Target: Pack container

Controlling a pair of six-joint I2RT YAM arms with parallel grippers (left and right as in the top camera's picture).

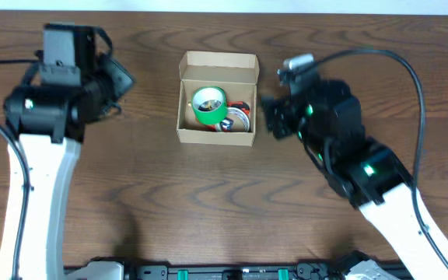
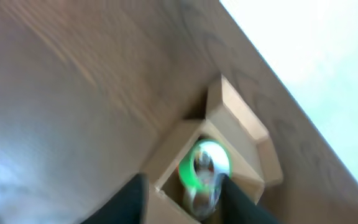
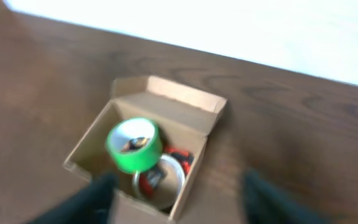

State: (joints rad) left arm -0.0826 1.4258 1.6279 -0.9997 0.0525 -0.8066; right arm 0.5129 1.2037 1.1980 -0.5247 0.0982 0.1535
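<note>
dark wood table [image 1: 131,194] carries the container [image 1: 217,64] toward 12 o'clock, flap open, green tape roll [image 1: 208,105] inside. we judge it light and crushable; take it by the walls at 3 and 9 o'clock. left gripper [image 2: 184,182] and right gripper [image 3: 179,180] stand spread, empty.

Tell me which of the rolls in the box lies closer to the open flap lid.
The green roll: it sits nearer the flap of the container, while the pale roll with red lies toward the opposite wall.
</note>
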